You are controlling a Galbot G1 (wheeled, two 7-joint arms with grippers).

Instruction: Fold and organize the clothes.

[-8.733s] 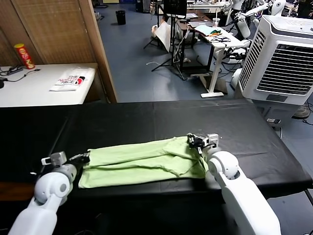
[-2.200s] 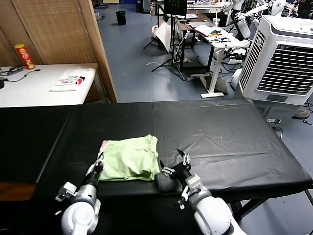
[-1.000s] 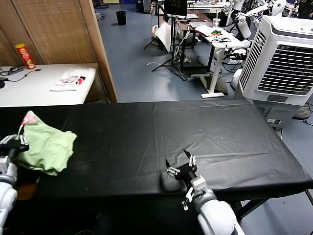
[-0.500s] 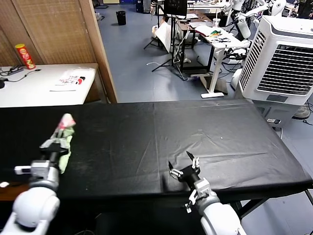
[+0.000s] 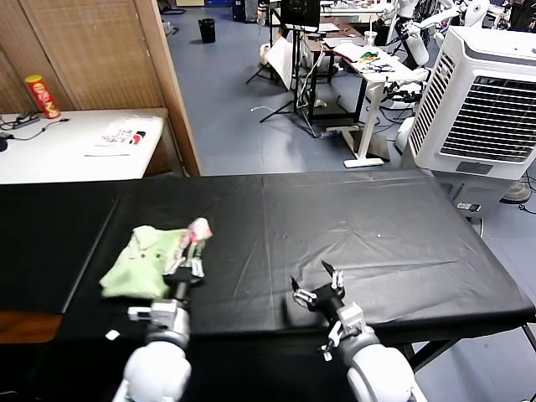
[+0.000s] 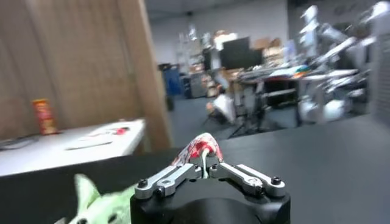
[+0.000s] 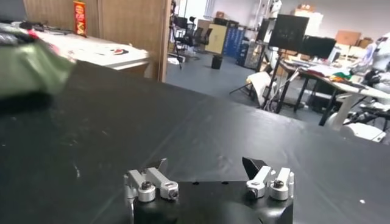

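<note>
while the left gripper [image 5: 191, 254], closed on the folded green shirt [image 5: 144, 261], lowers it at the table's [image 5: 377, 226] left, release flat; right gripper [image 5: 318, 291], fingers apart, idles near.

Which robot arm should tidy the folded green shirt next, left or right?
Probably the left. The left gripper is right at the pale green folded shirt, with the shirt's pink-red printed bit at its fingertips. The right gripper hangs open over bare black table, well away from the shirt.

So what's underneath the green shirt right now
The green shirt is held up over the black table cover, with the left gripper at its pink-printed corner. Whatever is beneath the fabric is covered; only the black cover shows around it.
</note>
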